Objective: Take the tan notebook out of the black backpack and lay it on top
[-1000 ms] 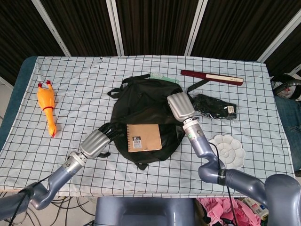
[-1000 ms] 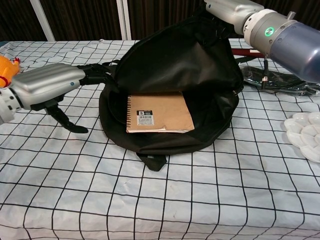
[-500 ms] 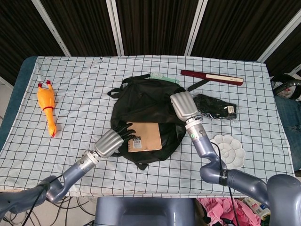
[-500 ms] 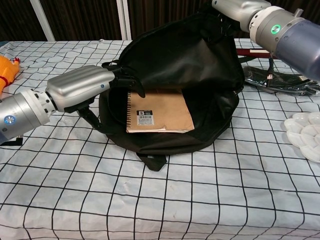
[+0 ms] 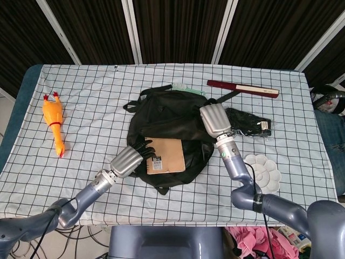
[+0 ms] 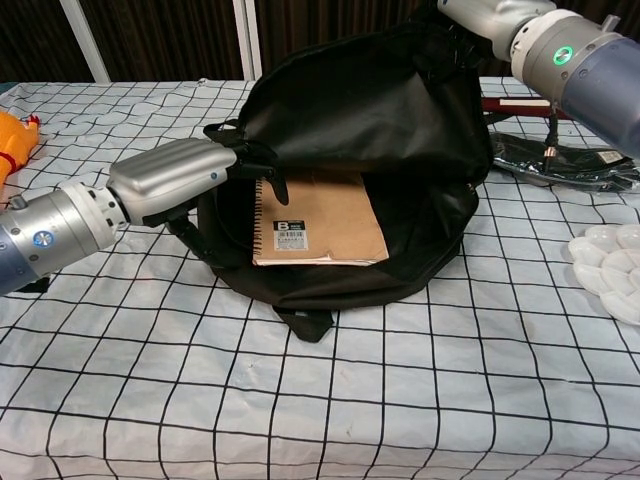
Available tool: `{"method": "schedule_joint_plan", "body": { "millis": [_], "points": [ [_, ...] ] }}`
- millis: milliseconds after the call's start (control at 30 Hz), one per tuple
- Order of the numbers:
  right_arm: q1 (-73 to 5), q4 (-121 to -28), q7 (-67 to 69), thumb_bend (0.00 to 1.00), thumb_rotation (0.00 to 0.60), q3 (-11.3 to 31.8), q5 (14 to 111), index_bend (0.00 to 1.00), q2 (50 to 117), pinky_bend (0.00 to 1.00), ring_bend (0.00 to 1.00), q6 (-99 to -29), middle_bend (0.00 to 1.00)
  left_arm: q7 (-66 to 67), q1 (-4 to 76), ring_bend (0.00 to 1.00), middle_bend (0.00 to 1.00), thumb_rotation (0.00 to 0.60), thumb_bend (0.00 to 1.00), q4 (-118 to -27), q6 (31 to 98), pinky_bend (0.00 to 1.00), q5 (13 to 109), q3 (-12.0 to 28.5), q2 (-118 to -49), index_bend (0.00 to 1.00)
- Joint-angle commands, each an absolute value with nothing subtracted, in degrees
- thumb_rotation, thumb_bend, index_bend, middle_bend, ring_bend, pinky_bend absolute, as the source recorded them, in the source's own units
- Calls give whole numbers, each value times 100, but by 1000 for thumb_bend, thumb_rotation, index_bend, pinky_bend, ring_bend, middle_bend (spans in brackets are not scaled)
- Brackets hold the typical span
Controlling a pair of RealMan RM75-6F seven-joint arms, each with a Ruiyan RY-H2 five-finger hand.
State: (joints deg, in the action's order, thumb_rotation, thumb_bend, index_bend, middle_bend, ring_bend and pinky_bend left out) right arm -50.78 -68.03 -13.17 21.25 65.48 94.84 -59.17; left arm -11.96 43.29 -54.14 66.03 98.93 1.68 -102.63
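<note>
Left robot hand (image 6: 175,178) now at notebook (image 6: 318,224)

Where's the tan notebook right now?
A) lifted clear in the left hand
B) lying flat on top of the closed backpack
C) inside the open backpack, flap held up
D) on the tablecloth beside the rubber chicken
C: the tan notebook lies inside the open black backpack, whose flap the right hand holds up, while the left hand reaches its spiral edge.
</note>
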Motion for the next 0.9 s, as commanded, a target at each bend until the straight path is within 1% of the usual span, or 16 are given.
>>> {"method": "schedule_joint_plan", "body": {
  "millis": [33,267,400,533,667,833,900],
  "points": [
    [-5081,-6805,-1293,526,600,2123,6563,684,9485,276,480,-5943,596,-1288,4449,80,268,600,91,-5272,6510,204,9827,197,-10339,309],
    [-5074,-6774,-1268,527,600,2109,6571,684,9476,276,480,-5982,596,-1422,4576,80,265,600,67,-4972,6436,205,9767,173,-10549,305],
    [-5064,-6781,-1226,527,600,2115,6573,684,9455,276,480,-6006,596,-1570,4605,84,266,600,67,-4742,6575,224,9763,167,-10732,314],
    [-5048,-6804,-1212,527,600,2107,6598,684,9421,276,480,-6044,596,-1824,4608,105,288,600,72,-4473,6750,248,9776,149,-10885,337],
    [-5037,-6815,-1193,526,600,2095,6605,684,9405,276,480,-6051,596,-1962,4622,123,307,600,118,-4244,6859,264,9800,116,-11004,357],
    [-5033,-6819,-1164,525,600,2081,6595,684,9403,276,480,-6031,596,-2100,4682,129,318,600,133,-4051,6891,271,9797,94,-11128,364],
    [-5027,-6820,-1162,524,600,2082,6595,684,9401,276,480,-6051,596,-2159,4704,134,326,600,155,-3989,6954,275,9783,114,-11171,370]
  ]
}}
